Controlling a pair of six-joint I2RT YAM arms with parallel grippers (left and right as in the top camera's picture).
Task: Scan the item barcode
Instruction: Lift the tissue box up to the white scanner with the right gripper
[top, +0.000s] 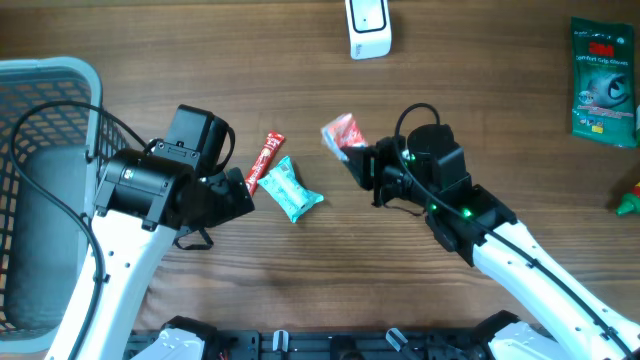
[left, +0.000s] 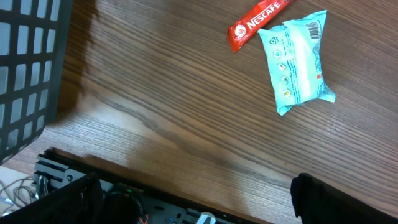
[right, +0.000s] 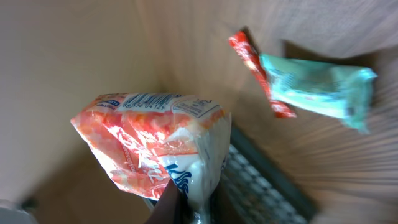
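Right gripper (top: 357, 153): clenched on the lower edge of an orange-and-white packet (top: 341, 134). Packet is lifted off the wood and tilted, near the middle of the table. In the right wrist view its barcode (right: 147, 99) runs along the top edge of the wrapper, facing the camera. The fingers (right: 177, 202) pinch the crumpled white end.

Left gripper (top: 232, 192): released, jaws spread wide, nothing between them. It hangs high over the wood, just left of the loose items.

Table (top: 300, 290): brown wood grain. Bare wood lies between the held packet and the far edge.

Basket (top: 50, 72): grey plastic mesh at the far left edge, beside the left arm. A black cable crosses its rim.

Green pouch (top: 603, 80): flat at the far right, well apart from both arms.

White device (top: 368, 28): at the far edge, beyond the held packet and slightly to its right.

Teal packet (top: 293, 190): flat on the wood between the two grippers, its barcode (left: 315, 29) face up at one end.

Red Nescafe stick (top: 267, 160): flat, its lower end touching or just overlapping the teal packet.

Small green-and-red object (top: 629, 201): at the right edge, cut off, too small to identify.
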